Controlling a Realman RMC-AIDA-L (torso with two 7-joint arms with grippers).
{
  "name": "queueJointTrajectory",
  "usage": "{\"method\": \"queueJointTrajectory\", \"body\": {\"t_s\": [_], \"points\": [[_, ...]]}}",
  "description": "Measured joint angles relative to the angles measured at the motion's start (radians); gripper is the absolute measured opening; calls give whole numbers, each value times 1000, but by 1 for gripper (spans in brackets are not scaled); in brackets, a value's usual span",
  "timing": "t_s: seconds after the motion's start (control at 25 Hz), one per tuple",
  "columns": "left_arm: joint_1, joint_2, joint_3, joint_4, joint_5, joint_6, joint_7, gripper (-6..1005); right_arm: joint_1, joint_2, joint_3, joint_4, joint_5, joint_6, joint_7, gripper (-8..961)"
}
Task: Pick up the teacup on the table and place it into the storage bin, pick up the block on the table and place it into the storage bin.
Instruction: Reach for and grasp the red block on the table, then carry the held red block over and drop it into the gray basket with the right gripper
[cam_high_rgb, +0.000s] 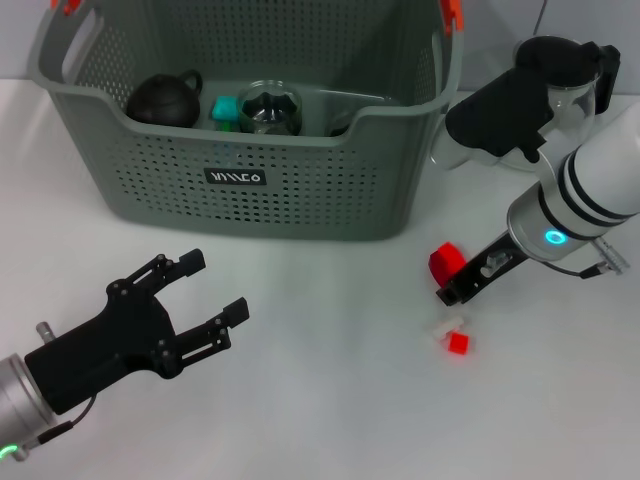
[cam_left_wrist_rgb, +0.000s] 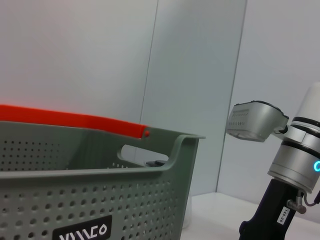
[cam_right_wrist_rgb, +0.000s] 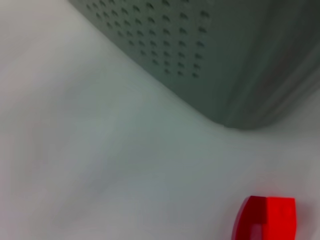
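**Right gripper low beside a red block, bin already holding several things**

A red block (cam_high_rgb: 445, 262) sits on the white table (cam_high_rgb: 330, 340) in the right half of the head view, near the lower right corner of the storage bin (cam_high_rgb: 250, 130). The right gripper (cam_high_rgb: 462, 283) reaches down just beside this block; its dark fingers lie along the block's lower right side, they stand partly open, and whether they touch it cannot be told. In the right wrist view the block (cam_right_wrist_rgb: 266, 218) shows at the bottom right edge, apart from the bin's perforated wall (cam_right_wrist_rgb: 210, 50) at the top.

A smaller red cube (cam_high_rgb: 458, 343) lies lower in the frame, with a small pale piece (cam_high_rgb: 448, 324) just above it; both are apart from the gripper.

The bin fills the upper left and centre of the head view. Inside it are a dark round teapot (cam_high_rgb: 163, 99) at the left, a teal block (cam_high_rgb: 224, 111) beside it, and a glass cup (cam_high_rgb: 270, 108) in the middle. Orange clips (cam_high_rgb: 453, 12) mark its upper corners and a black label (cam_high_rgb: 235, 177) sits on its front wall.

A glass teapot (cam_high_rgb: 575, 85) with a black lid stands at the upper right, behind the right arm.

The left gripper (cam_high_rgb: 205, 290) hovers at the lower left with its fingers spread wide, holding nothing, well clear of the bin. Bare table lies between the two grippers and along the bin's front wall.
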Motion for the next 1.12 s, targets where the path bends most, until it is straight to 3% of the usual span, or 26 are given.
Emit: {"method": "queueJointTrajectory", "body": {"t_s": [0.56,0.72,0.88,1.12], "points": [[0,2,0,-12,0,-12,0,843,20,1,-1,35,-6,16,0,295],[0,2,0,-12,0,-12,0,843,13,-1,3,22,-6,4,0,187],[0,2,0,-12,0,-12,0,843,-29,-4,28,-74,-1,-89,-10,161],[0,2,-2,-12,0,-12,0,843,-139,-5,146,-375,34,-351,-67,148]]}}
